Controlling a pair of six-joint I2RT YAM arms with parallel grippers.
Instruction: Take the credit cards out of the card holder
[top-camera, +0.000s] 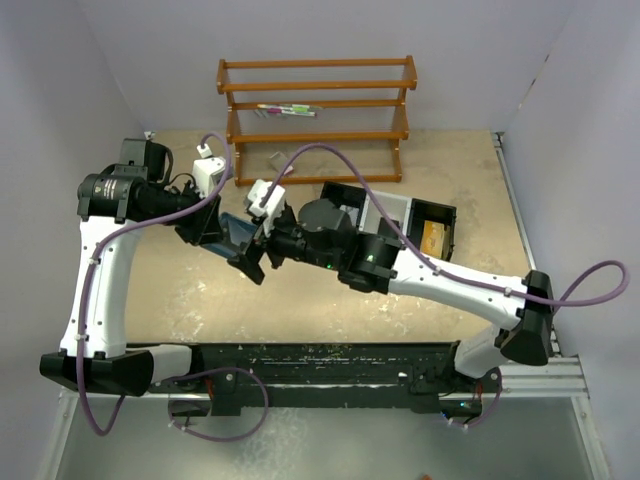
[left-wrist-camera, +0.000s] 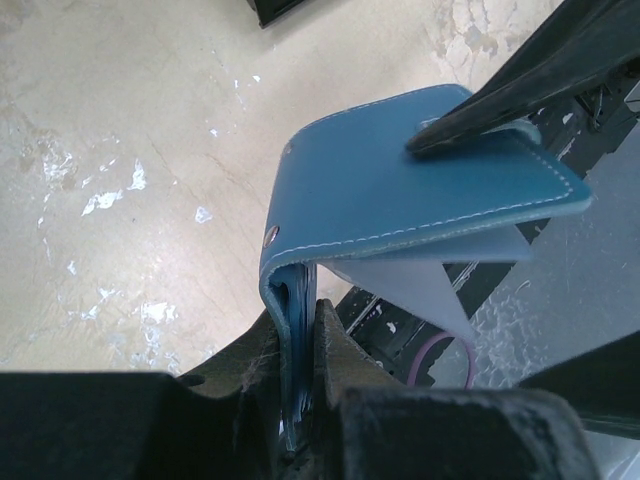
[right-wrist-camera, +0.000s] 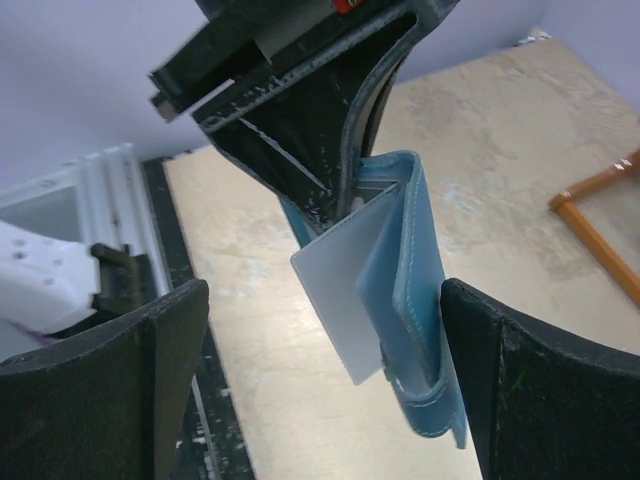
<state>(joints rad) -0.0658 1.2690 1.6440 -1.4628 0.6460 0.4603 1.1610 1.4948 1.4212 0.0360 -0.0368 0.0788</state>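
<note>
- The left gripper (left-wrist-camera: 300, 335) is pressed tight on one side of the blue card holder (left-wrist-camera: 400, 180). It holds it up off the table (left-wrist-camera: 120, 150).
- The card holder is half open, and its top flap bends over.
- A pale card (right-wrist-camera: 335, 290) pokes out under the flap, with one corner free.
- The right gripper (right-wrist-camera: 320, 290) is spread wide around the card holder. One finger (left-wrist-camera: 520, 88) rests on the flap near its edge.
- The black tray (top-camera: 440, 208) and the wooden rack (top-camera: 315, 85) are well apart from the card holder.

Bright, even light from above; shadows soft.
Glare patches dot the table (left-wrist-camera: 110, 190) in the left wrist view; both wrist views go dark and soft at the near edge; the top view is sharp.
</note>
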